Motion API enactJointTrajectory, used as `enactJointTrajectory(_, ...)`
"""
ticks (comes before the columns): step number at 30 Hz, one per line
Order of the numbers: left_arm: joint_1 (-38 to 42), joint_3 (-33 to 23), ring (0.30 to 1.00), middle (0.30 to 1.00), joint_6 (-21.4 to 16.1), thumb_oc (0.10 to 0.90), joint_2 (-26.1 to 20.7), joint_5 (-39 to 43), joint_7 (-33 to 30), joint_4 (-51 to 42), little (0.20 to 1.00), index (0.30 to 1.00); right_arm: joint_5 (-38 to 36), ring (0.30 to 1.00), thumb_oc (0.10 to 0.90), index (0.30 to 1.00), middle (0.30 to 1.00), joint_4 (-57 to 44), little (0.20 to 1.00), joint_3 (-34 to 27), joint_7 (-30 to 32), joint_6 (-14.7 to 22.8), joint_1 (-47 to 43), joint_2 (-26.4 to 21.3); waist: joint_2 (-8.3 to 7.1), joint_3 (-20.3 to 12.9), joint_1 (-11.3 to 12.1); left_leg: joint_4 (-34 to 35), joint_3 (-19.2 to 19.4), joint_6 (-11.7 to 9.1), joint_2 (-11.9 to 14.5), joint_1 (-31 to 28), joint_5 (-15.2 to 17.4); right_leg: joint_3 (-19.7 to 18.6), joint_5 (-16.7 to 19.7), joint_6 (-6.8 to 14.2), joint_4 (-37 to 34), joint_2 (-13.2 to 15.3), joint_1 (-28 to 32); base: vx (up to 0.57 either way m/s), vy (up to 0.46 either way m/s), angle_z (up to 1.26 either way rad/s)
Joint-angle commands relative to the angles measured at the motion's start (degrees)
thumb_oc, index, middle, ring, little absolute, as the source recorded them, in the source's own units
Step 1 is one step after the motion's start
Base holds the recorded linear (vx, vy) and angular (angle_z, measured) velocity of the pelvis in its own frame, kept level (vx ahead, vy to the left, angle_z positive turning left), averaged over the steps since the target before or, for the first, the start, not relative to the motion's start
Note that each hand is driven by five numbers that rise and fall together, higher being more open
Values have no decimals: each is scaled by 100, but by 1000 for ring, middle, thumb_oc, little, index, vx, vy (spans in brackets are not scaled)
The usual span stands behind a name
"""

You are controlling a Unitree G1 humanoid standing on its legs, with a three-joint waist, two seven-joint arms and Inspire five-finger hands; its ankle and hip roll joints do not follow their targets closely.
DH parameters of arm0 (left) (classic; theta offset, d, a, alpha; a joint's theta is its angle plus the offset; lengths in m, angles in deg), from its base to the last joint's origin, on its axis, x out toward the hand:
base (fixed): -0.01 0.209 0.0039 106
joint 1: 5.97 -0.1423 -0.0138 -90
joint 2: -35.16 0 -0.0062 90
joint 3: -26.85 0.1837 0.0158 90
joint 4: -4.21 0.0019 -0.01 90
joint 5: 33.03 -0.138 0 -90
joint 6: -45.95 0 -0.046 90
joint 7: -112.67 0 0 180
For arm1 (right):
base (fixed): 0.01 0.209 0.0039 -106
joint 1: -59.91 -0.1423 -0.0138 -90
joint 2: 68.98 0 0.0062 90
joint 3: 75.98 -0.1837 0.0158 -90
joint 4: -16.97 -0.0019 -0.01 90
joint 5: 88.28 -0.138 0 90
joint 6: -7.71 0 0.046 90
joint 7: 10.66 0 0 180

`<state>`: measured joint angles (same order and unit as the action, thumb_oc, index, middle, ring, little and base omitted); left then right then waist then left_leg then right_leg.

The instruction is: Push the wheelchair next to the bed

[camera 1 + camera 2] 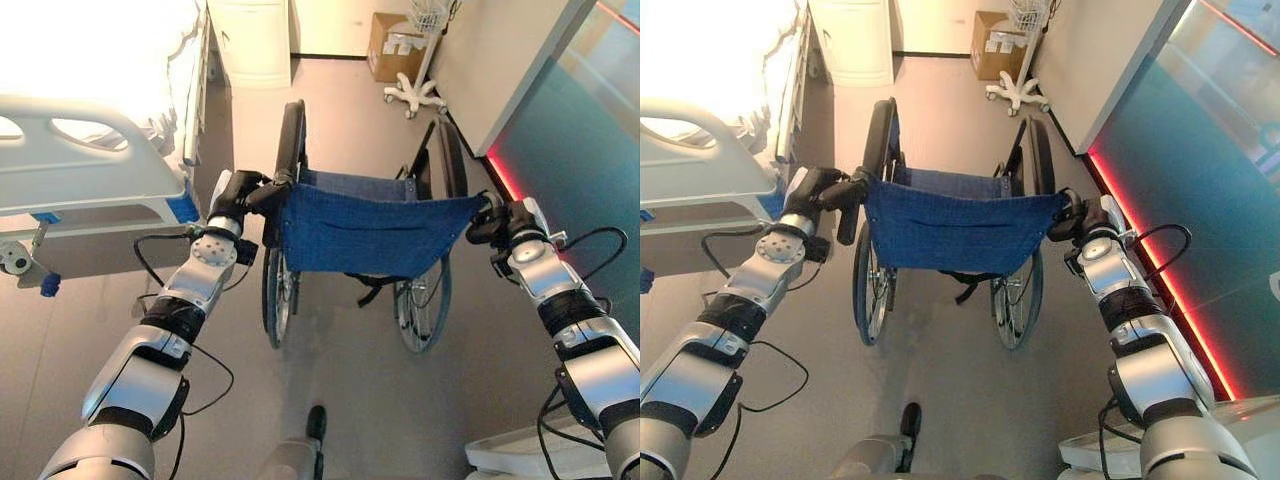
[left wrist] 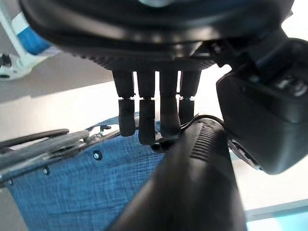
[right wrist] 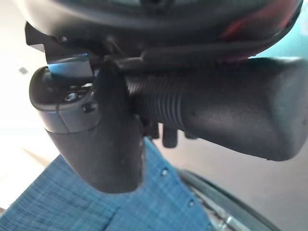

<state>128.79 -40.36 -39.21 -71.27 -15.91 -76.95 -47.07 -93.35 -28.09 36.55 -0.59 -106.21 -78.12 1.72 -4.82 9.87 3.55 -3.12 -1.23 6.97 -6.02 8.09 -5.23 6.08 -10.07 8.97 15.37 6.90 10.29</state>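
A wheelchair with a blue cloth backrest (image 1: 375, 235) stands on the floor straight ahead, its back toward me. The hospital bed (image 1: 90, 170) with its white rail lies to its left, separated by a strip of floor. My left hand (image 1: 235, 195) is shut on the left push handle (image 2: 192, 183), with the fingers (image 2: 144, 120) curled over the black grip. My right hand (image 1: 490, 222) is shut on the right push handle (image 3: 216, 115), the thumb (image 3: 106, 144) lying across the ribbed grip.
A white cabinet (image 1: 250, 40) and a cardboard box (image 1: 395, 45) stand at the far wall. A wheeled stand base (image 1: 412, 95) sits ahead on the right. A glass wall with a red light strip (image 1: 505, 180) runs close along the right side.
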Motion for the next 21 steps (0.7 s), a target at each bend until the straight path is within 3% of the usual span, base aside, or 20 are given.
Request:
enactJointTrajectory(1, -437, 139, 300, 300, -103, 400, -63, -452, -6, -217, 300, 300, 792, 300, 400, 300, 300, -961, 300, 1048, -249, 1011, -16, 106, 244, -41, 221, 126, 3, -464, 122, -172, 92, -540, 2096, -30, 203, 43, -838, 345, 74, 24)
enactJointTrajectory(3, -415, 155, 300, 300, -128, 400, -98, -417, 62, -220, 300, 300, 815, 300, 400, 300, 300, -990, 300, 1063, -363, 896, -9, 27, 365, 66, -3, 258, -211, -463, 165, -528, 165, -596, 2069, -96, 102, -2, -1561, 310, -16, 16)
enactJointTrajectory(5, -351, 202, 300, 300, -131, 400, -170, -364, 180, -269, 300, 300, 784, 300, 400, 300, 300, -1037, 300, 1089, -513, 723, -31, -116, 362, 231, -211, 248, -372, -411, 91, -782, 403, -676, 2324, -95, -209, 62, -2154, 272, -85, 30)
enactJointTrajectory(8, -139, 275, 300, 300, -208, 400, -273, -226, 343, -319, 300, 300, 685, 300, 400, 300, 300, -1065, 300, 1090, -739, 506, -234, -356, 316, 464, -430, 69, -616, -384, 13, -1144, 844, -731, 2431, -21, -1524, 193, -2502, 348, -146, 84)
enactJointTrajectory(13, -131, 250, 300, 300, -214, 400, -248, -247, 493, -355, 300, 300, 697, 300, 400, 300, 300, -1271, 300, 1033, -862, 17, -309, -388, 249, 528, -473, -230, -764, -464, 113, -1350, 1152, -721, 2273, 5, -1885, 232, -2408, 395, -227, 66)
enactJointTrajectory(17, -426, 111, 300, 300, -156, 400, -196, -210, 548, -469, 300, 300, 702, 300, 400, 300, 300, -1375, 300, 868, -904, 85, -44, -533, 127, 436, -543, -415, -878, -542, 159, -1490, 1379, -898, 2174, 2, -1402, 158, -2163, 382, -257, 86)
enactJointTrajectory(19, -559, 55, 300, 300, -52, 400, -104, -203, 504, -492, 300, 300, 774, 300, 400, 300, 300, -1358, 300, 877, -1063, 170, -3, -538, 122, 348, -595, -390, -820, -782, 528, -1821, 1439, -765, 2206, 13, -997, 232, -2115, 414, -276, 83)
enactJointTrajectory(21, -585, 63, 300, 300, -45, 400, -50, -265, 473, -476, 300, 300, 731, 300, 400, 300, 300, -1338, 300, 887, -1086, 157, -20, -542, 120, 314, -625, -274, -680, -892, 760, -1959, 1352, -624, 2207, -25, -1094, 239, -2008, 333, -257, 61)
